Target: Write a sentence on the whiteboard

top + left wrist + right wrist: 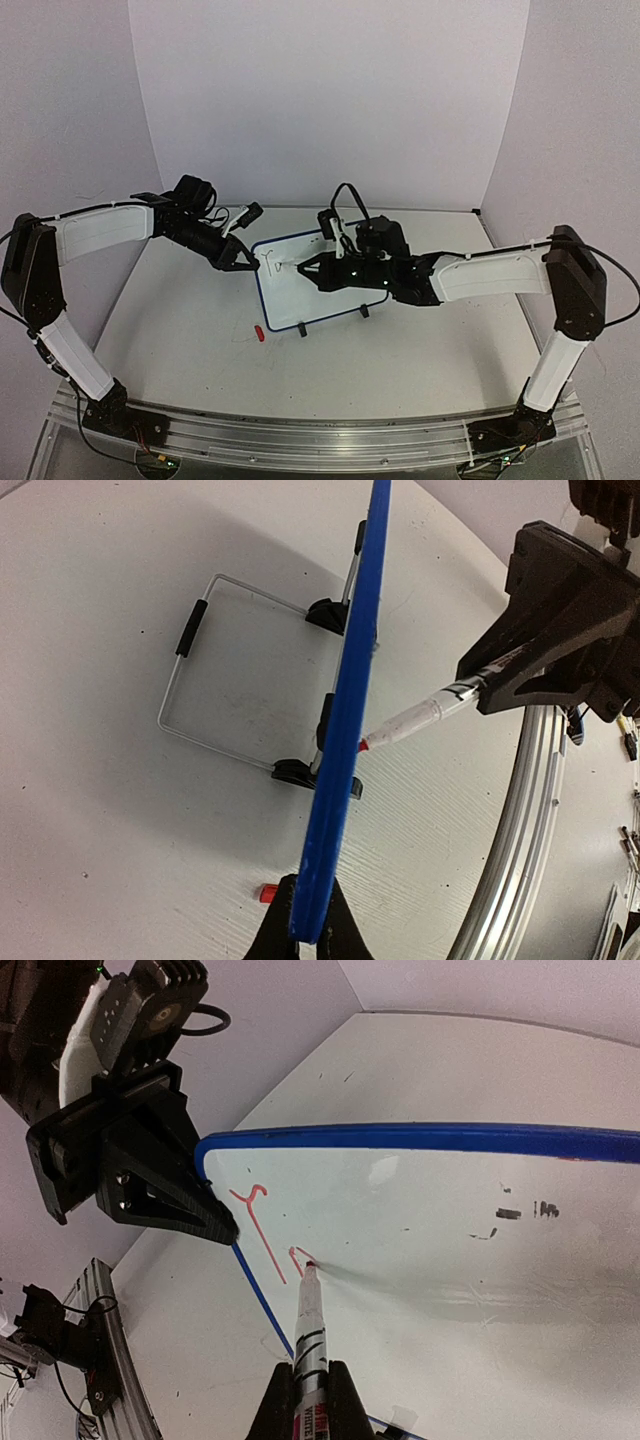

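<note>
The whiteboard [305, 295] stands tilted on its black feet mid-table. In the left wrist view it shows edge-on as a blue frame [350, 710]. My left gripper [240, 262] is shut on the board's left edge [308, 932]. My right gripper [314, 270] is shut on a white marker [312, 1332] whose red tip touches the board face [460, 1260]. The sentence [262, 1222] is only a red "T" and the first strokes of a second letter beside the tip. The marker [420, 717] also shows from the side, and the left gripper [222, 1228] shows at the board's corner.
A red marker cap [257, 333] lies on the table in front of the board, also in the left wrist view [267, 892]. The board's wire stand [190, 630] reaches out behind it. An aluminium rail [300, 435] runs along the near edge. Walls enclose the table.
</note>
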You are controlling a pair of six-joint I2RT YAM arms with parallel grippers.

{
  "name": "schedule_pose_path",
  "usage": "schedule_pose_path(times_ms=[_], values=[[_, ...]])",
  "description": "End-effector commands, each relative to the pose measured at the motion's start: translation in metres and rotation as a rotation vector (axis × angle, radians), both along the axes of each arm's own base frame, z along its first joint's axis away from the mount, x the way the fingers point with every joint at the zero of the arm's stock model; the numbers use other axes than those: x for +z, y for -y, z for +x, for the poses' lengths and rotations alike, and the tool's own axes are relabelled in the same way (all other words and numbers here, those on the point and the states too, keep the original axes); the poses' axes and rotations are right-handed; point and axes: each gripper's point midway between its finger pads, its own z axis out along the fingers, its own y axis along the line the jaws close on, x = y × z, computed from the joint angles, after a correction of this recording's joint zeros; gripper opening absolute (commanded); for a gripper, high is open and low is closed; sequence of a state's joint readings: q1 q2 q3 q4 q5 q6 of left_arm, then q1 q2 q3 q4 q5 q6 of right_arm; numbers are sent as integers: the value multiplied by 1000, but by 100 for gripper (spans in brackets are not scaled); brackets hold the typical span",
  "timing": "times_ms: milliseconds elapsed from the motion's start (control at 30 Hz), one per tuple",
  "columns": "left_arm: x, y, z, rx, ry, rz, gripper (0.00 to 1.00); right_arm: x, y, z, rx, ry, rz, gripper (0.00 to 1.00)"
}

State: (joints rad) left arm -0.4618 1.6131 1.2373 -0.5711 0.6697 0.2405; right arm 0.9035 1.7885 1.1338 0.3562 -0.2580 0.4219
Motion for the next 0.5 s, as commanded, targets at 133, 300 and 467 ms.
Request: schedule_pose_path(times_ms=[133, 300, 467], values=[[-3, -7, 12, 25, 49, 59, 0, 50, 17, -10, 30, 57, 93, 0], [-4, -7, 12, 25, 47, 62, 0, 39, 15, -6, 41, 31, 84, 0], [-5, -7, 13, 26, 47, 65, 0, 29, 10, -3, 54, 9, 76, 0]])
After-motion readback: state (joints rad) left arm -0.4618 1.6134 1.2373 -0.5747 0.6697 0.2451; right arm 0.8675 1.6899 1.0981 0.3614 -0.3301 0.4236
